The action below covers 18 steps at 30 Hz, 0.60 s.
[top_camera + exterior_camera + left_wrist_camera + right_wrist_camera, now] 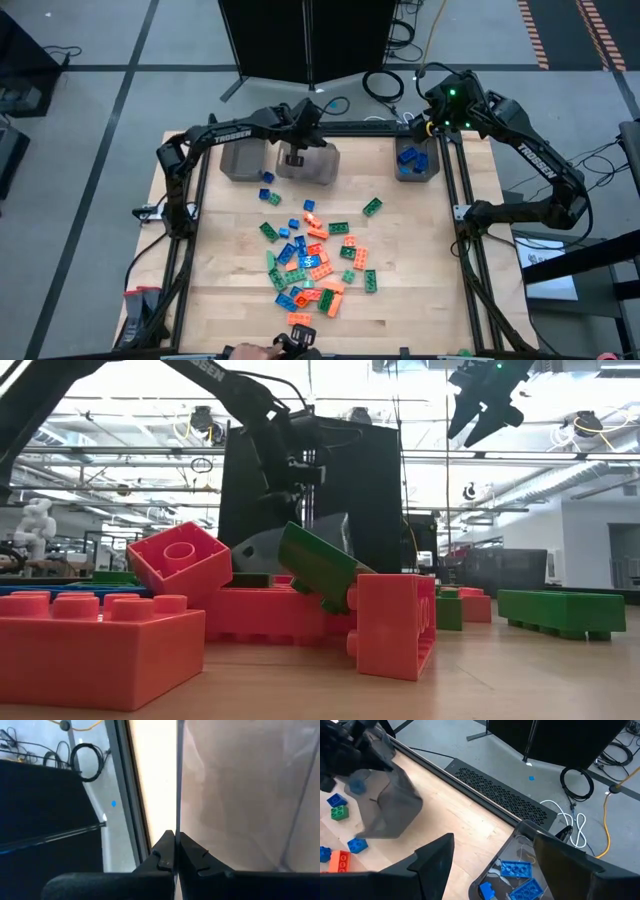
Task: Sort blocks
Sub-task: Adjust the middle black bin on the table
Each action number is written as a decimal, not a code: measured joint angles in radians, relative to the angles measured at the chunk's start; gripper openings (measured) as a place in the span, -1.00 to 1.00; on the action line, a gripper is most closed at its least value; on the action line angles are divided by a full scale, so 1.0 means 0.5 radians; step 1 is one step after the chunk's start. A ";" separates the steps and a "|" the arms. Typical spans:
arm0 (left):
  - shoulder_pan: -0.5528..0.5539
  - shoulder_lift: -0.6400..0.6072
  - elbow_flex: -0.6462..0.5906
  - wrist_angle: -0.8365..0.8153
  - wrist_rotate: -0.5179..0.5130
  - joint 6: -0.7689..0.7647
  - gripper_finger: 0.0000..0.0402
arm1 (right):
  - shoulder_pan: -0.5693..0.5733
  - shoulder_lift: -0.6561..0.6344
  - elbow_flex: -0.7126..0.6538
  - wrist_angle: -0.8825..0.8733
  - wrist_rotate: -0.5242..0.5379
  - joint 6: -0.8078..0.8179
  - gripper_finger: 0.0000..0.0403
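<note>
Orange, green and blue blocks (310, 260) lie heaped mid-table and fill the front of the low view (300, 610). Three grey translucent bins stand along the far edge. My left gripper (295, 157) is shut on the middle bin (318, 165), which looks tilted in the right wrist view (390, 805). The right bin (432, 170) holds blue blocks (520, 870). My right gripper (492, 850) hangs open above that bin, high in the low view (487, 410), with nothing between its fingers. My left gripper pinches a thin wall of the middle bin (177, 827) between its two fingers, at the wall's upper edge. The fingers come from above, slanting down toward the right. In the right wrist view the bin looks tilted; I cannot tell whether its bottom is off the table.
The left bin (245, 160) stands right beside the held one. Loose blue and green blocks (268, 195) lie just in front of the bins. Dark frame rails (455, 200) run along the table's sides. A black stand (310, 40) and cables lie beyond the far edge.
</note>
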 joint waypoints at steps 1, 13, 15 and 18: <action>-0.001 0.011 0.000 -0.002 0.000 0.000 -1.00 | 0.000 0.000 0.000 0.000 0.000 0.000 0.34; -0.015 0.015 -0.002 0.120 0.000 -0.020 -0.70 | 0.000 0.000 0.000 -0.008 -0.001 -0.039 0.34; -0.015 0.015 -0.002 0.160 0.003 -0.022 -0.65 | 0.000 0.000 0.000 -0.009 -0.001 -0.046 0.34; -0.018 0.015 0.002 0.225 -0.009 -0.073 -0.56 | 0.000 0.000 0.000 -0.009 -0.001 -0.054 0.34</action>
